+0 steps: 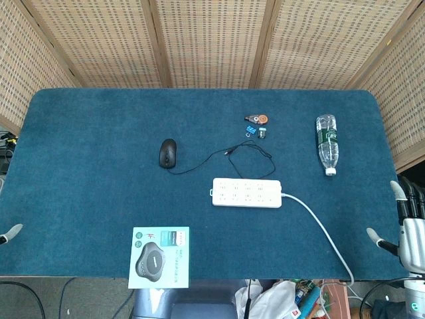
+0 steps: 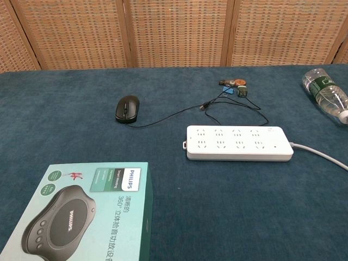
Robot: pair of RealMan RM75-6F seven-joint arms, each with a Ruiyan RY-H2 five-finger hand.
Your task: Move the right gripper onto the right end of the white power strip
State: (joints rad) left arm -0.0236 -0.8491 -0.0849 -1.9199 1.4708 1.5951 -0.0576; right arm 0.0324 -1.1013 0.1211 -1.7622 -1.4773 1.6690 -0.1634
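Observation:
The white power strip [image 1: 246, 193] [image 2: 238, 143] lies flat near the middle of the blue table, its white cord [image 1: 320, 227] leaving the right end toward the front edge. My right hand [image 1: 407, 222] shows at the far right edge of the head view, off the table's right side, well right of the strip, fingers spread and holding nothing. Of my left hand [image 1: 9, 233] only a fingertip shows at the far left edge. The chest view shows neither hand.
A black mouse [image 1: 168, 153] with a thin black cable lies left of the strip. Small adapters [image 1: 256, 125] sit behind it. A clear water bottle [image 1: 327, 142] lies at the right. A Philips speaker box [image 1: 159, 256] rests at the front edge.

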